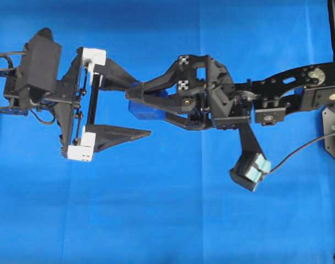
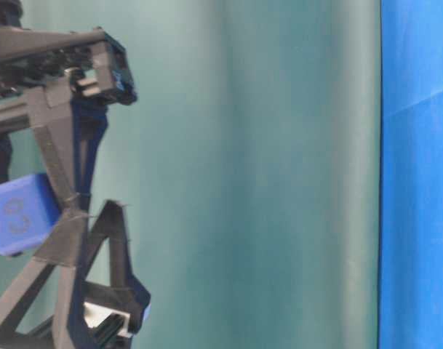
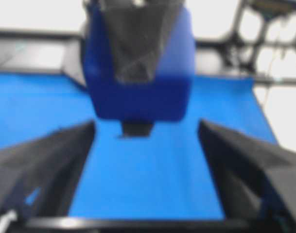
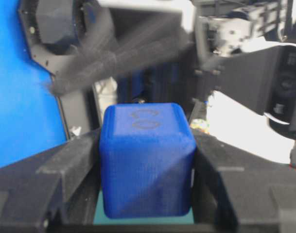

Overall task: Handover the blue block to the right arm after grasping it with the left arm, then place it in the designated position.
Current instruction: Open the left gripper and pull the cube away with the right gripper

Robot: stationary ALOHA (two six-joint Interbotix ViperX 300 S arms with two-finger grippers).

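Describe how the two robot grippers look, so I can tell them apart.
The left gripper has pointed black triangular fingers on white plastic brackets. The right gripper has an all-black frame with small checkered tags, a pale teal-faced box hanging below, and a thin black cable.

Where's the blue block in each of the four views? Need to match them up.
Overhead: blue block left of centre, between the right gripper fingers.
Table-level: far left edge, mid-height, embossed face showing.
Left wrist: top centre, a black finger across it.
Right wrist: bottom centre, clamped from both sides.
Shared landmark: the black fingers gripping the block.
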